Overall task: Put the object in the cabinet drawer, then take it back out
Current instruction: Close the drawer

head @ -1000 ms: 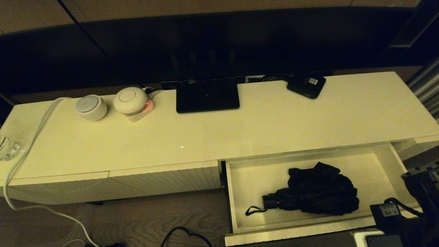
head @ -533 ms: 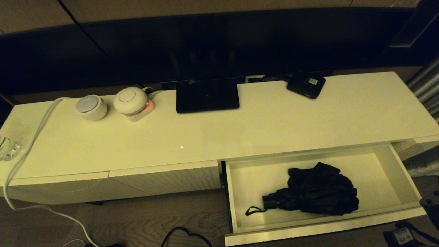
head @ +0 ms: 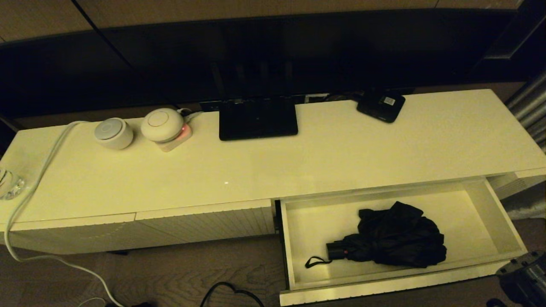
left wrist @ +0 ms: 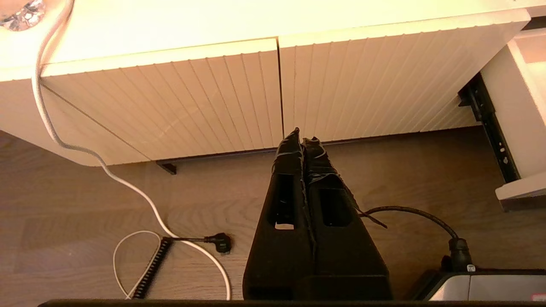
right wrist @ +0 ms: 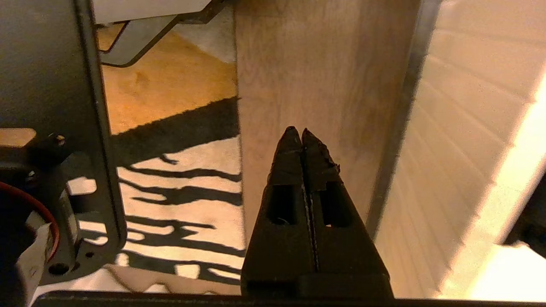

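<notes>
The black folding umbrella (head: 396, 238) lies in the pulled-out cream-white cabinet drawer (head: 497, 213), handle and wrist strap loop pointing left. Nothing touches it. Part of my right arm (head: 522, 277) shows low at the drawer's right front corner, outside it. In the right wrist view my right gripper (right wrist: 297, 131) is shut and empty, above the wood floor beside a ribbed cream front (right wrist: 469, 149). My left gripper (left wrist: 303, 135) is shut and empty too, hanging over the floor before the closed ribbed fronts (left wrist: 222, 98); the drawer's side (left wrist: 518, 119) shows at that view's edge.
On the cabinet top stand a flat black stand (head: 257, 118), a small black box with a white label (head: 381, 105), two round white devices (head: 113, 133) and a white cable (head: 38, 179). Cables lie on the floor (left wrist: 170, 221). A patterned rug (right wrist: 170, 192) lies by the right gripper.
My right arm has drawn back from the drawer's right front corner, down and out to the lower right. The umbrella and the drawer have not moved.
</notes>
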You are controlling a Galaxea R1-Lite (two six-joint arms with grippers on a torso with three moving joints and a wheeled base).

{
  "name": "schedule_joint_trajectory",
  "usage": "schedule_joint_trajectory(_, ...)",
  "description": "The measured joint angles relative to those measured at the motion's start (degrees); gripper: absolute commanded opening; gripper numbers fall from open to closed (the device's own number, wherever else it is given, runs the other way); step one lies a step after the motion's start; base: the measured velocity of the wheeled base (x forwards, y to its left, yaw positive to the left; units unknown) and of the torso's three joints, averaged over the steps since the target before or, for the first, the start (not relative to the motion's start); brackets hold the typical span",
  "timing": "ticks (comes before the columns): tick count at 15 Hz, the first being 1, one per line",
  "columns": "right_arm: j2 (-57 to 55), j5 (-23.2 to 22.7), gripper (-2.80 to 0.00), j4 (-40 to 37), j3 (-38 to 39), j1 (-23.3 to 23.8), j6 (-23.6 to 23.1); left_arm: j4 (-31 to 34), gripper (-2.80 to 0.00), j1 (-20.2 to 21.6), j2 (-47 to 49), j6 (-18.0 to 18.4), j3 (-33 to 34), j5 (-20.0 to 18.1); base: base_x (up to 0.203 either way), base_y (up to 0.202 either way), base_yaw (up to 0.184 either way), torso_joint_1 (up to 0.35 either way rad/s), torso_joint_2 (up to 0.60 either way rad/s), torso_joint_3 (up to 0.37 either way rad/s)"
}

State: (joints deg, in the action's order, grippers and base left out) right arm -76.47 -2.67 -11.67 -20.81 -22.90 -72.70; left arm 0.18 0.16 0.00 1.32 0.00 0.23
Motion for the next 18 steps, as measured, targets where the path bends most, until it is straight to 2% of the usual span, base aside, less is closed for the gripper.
schedule_joint_trajectory(3, -5.1, 0.0, -2.80, 7.6, 0.6, 1.3, 0.0, 0.0, -2.80, 0.0, 0.0, 0.0, 0.0, 0.0, 0.000, 0.000, 0.000, 0.000, 0.00, 0.000)
schedule_joint_trajectory(12, -17.6, 0.7, -2.80, 32.5, 1.8, 0.0, -0.1, 0.0, -2.80, 0.0, 0.0, 0.0, 0.0, 0.0, 0.000, 0.000, 0.000, 0.000, 0.00, 0.000)
schedule_joint_trajectory(16, -19.1, 1.3, -2.80, 39.9, 1.7, 0.4, -0.4, 0.0, -2.80, 0.0, 0.0, 0.0, 0.0, 0.0, 0.000, 0.000, 0.000, 0.000, 0.00, 0.000)
schedule_joint_trajectory(18, -19.3, 3.5, -2.80, 42.7, 1.7, 0.5, -0.9, 0.0, -2.80, 0.0, 0.0, 0.0, 0.0, 0.0, 0.000, 0.000, 0.000, 0.000, 0.00, 0.000)
